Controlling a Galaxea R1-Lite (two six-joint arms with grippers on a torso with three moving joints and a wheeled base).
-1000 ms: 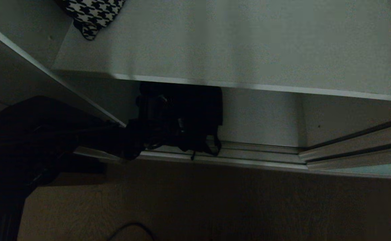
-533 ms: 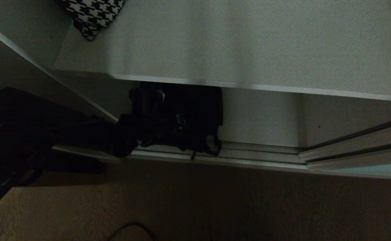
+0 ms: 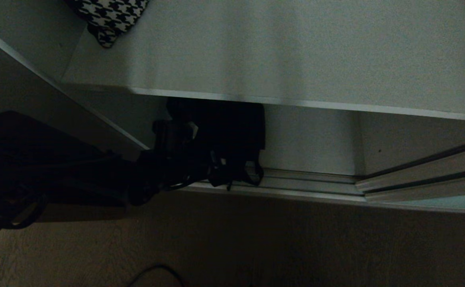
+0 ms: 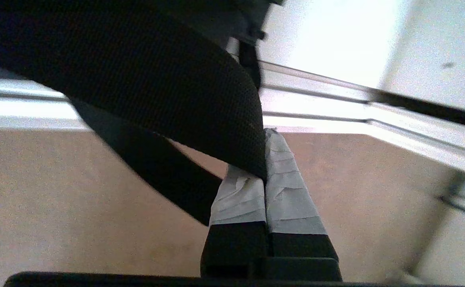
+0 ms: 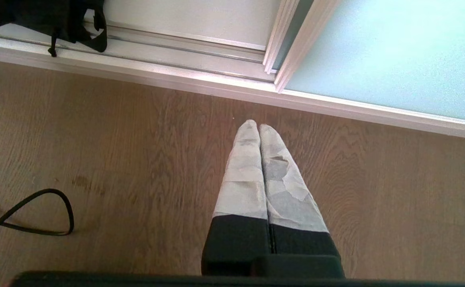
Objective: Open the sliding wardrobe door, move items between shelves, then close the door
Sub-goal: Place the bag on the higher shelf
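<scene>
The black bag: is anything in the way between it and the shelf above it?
Nothing visible blocks it. The left gripper is shut on a strap of the black bag, low in the wardrobe under the shelf. The sliding door is pushed aside. Only a checked cloth lies in the shelf's far left corner.

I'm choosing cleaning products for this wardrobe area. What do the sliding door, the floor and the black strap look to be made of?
Sliding door: frosted pale blue glass, matte and translucent, in a slim silvery frame. Floor: wood or wood-look laminate, with visible grain lines. Black strap: woven webbing, probably nylon, with a coarse visible weave.
</scene>
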